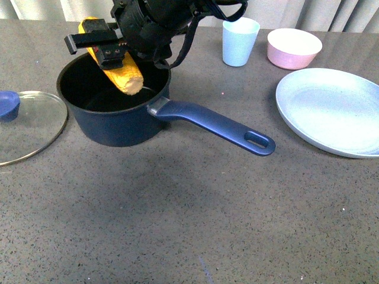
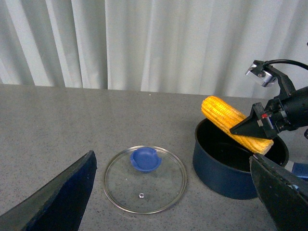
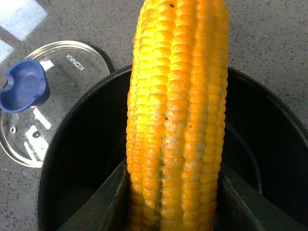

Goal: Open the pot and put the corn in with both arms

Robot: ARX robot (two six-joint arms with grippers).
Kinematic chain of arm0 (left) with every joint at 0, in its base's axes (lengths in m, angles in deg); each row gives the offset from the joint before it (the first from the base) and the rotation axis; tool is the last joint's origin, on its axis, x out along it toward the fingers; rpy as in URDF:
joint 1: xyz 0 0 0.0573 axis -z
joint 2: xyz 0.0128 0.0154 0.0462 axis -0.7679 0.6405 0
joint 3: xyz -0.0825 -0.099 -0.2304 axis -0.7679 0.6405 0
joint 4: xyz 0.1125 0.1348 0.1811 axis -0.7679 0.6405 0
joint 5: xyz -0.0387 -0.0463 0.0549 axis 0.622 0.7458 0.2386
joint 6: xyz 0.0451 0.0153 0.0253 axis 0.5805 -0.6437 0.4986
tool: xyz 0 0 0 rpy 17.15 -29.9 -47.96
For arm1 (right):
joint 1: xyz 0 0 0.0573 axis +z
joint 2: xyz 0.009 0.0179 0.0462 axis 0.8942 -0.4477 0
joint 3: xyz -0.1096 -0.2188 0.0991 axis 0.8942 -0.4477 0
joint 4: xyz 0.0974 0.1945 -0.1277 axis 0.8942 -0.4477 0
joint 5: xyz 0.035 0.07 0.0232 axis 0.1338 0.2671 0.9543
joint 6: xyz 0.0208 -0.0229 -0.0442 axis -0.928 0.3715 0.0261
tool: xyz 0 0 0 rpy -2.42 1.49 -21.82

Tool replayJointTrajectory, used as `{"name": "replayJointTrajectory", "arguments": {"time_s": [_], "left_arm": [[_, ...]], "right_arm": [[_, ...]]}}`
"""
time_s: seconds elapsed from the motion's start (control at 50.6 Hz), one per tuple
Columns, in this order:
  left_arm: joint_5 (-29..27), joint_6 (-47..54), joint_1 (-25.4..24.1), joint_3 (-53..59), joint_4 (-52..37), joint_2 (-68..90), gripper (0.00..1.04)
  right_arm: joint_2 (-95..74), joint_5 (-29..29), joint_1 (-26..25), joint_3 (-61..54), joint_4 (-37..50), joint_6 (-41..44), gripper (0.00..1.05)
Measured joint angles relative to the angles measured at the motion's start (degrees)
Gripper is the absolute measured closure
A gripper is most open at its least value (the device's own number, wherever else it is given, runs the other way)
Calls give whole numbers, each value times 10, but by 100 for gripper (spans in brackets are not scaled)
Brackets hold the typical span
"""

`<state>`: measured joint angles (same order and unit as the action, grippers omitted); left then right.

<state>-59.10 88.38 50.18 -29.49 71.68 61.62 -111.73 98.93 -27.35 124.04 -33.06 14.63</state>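
At the far left of the desk (image 1: 177,207) the glass lid (image 1: 32,127) is seen lying flat with its blue knob (image 1: 8,105) on top, just beside the pot and not touching it, so the opening step is judged done. In the left wrist view the left claw (image 2: 172,159) is shown above the lid with its fingers spread wide and nothing between them.

Next to the right, the pot (image 1: 112,127) stands open and the corn (image 1: 124,74) is held slantwise over it. The lower end is dipped inside the rim and the upper end is raised above the far rim. The cob is clamped by the right claw (image 1: 103,48).

The step in hand is taken to be the lowering of the corn. A further descent is called for next, until the cob is laid on the black floor — then a parting of the jaws.

The pot's handle (image 1: 219,125) is pointed rightward. Beyond it a cup (image 1: 240,41), a pink bowl (image 1: 294,50) and a plate (image 1: 331,112) are not needed.
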Motion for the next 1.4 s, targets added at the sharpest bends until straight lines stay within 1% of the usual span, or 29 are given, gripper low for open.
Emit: {"name": "replayJointTrajectory", "arguments": {"time_s": [0.138, 0.158, 0.198, 0.237, 0.356, 0.396, 0.514, 0.554, 0.613, 0.672, 0.811, 0.831, 0.89, 0.91, 0.949, 0.969, 1.068, 1.127, 1.206, 1.325, 1.404], "left_arm": [[0, 0, 0, 0, 0, 0, 9], [0, 0, 0, 0, 0, 0, 9], [0, 0, 0, 0, 0, 0, 9], [0, 0, 0, 0, 0, 0, 9], [0, 0, 0, 0, 0, 0, 9], [0, 0, 0, 0, 0, 0, 9], [0, 0, 0, 0, 0, 0, 9], [0, 0, 0, 0, 0, 0, 9], [0, 0, 0, 0, 0, 0, 9], [0, 0, 0, 0, 0, 0, 9], [0, 0, 0, 0, 0, 0, 9], [0, 0, 0, 0, 0, 0, 9], [0, 0, 0, 0, 0, 0, 9], [0, 0, 0, 0, 0, 0, 9], [0, 0, 0, 0, 0, 0, 9], [0, 0, 0, 0, 0, 0, 9], [0, 0, 0, 0, 0, 0, 9], [0, 0, 0, 0, 0, 0, 9], [0, 0, 0, 0, 0, 0, 9], [0, 0, 0, 0, 0, 0, 9], [0, 0, 0, 0, 0, 0, 9]], "right_arm": [[2, 2, 0, -20, 9, 0, 44], [4, 2, 0, -27, 12, 0, 39], [7, 2, 0, -33, 15, 0, 33], [13, 1, 0, -44, 22, -2, 25], [34, -5, -4, -68, 53, -12, 10], [44, -7, -6, -78, 64, -18, 7], [81, -16, -13, -113, 104, -33, 9], [100, -28, -18, -132, 126, -37, 9], [134, -54, -29, -172, 173, -51, 9], [186, -75, -50, -233, 238, -64, 9], [313, -97, -104, -377, 352, -80, 9], [321, -109, -105, -387, 362, -78, 10], [362, -237, -110, -451, 447, -49, 20], [369, -256, -112, -462, 461, -45, 21], [402, -326, -122, -516, 511, -28, 30], [415, -341, -127, -537, 526, -24, 34], [459, -342, -153, -616, 558, -14, 48], [486, -327, -170, -668, 570, -10, 58], [533, -297, -197, -744, 585, -3, 77], [600, -264, -231, -817, 594, -1, 103], [639, -245, -249, -857, 594, 1, 103]]}}
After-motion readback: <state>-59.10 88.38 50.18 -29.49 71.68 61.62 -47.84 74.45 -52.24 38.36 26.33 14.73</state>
